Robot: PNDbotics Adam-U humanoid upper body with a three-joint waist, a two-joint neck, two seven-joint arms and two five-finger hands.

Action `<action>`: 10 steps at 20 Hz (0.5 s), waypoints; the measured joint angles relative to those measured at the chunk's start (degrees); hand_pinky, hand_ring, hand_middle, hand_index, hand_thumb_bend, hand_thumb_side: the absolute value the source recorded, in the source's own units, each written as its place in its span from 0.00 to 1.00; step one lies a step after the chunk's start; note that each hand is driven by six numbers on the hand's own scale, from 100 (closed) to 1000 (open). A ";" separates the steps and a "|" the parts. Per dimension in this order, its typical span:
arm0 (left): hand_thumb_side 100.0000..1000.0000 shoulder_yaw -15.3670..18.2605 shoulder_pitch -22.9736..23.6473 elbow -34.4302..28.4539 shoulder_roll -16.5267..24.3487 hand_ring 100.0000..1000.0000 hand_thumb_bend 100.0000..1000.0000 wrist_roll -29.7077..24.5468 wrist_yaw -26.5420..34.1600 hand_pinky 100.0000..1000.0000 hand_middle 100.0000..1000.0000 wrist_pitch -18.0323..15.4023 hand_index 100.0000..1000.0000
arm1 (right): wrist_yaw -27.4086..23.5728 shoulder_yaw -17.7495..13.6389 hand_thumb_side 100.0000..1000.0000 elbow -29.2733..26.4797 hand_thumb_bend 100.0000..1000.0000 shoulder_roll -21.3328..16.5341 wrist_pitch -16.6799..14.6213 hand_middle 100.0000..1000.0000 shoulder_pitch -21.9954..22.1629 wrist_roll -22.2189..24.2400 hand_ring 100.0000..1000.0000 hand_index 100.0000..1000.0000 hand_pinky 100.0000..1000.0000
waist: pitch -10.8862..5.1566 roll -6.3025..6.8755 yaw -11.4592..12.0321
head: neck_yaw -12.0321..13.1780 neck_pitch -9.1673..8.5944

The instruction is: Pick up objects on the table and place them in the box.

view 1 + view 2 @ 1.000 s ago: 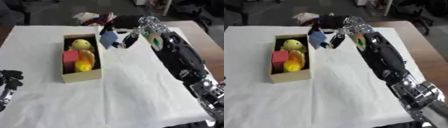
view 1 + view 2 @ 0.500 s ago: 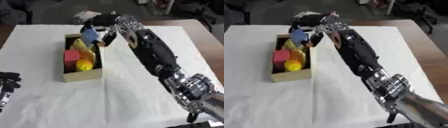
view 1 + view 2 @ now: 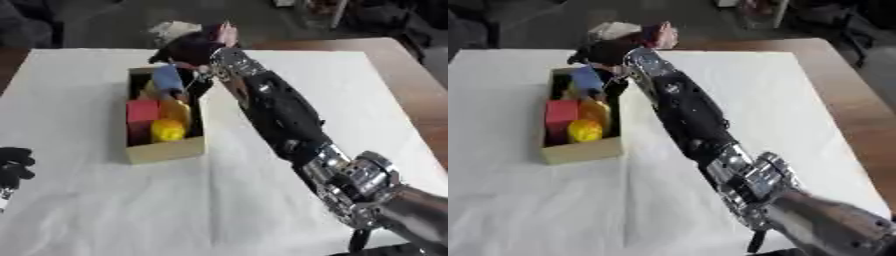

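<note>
The right hand [image 3: 188, 52] reaches over the far end of the cardboard box [image 3: 166, 148], its fingers opened wide beside a blue object [image 3: 167, 80] in the box's twelve o'clock end. Also inside lie a red block [image 3: 142, 111] and a yellow toy [image 3: 167, 130]. The box sits at ten o'clock on the white surface [image 3: 262, 200]. The left hand [image 3: 12, 166] rests at eight o'clock; I cannot tell how its fingers are set.
</note>
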 measured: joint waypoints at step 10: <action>0.62 0.44 0.55 0.07 0.00 0.57 0.00 0.62 -0.06 0.75 0.59 0.00 0.75 | -18.63 1.70 0.23 -17.21 0.00 -9.03 -4.61 0.92 7.36 0.90 0.82 0.98 0.85 | -0.32 -0.88 -2.86 | 2.25 0.01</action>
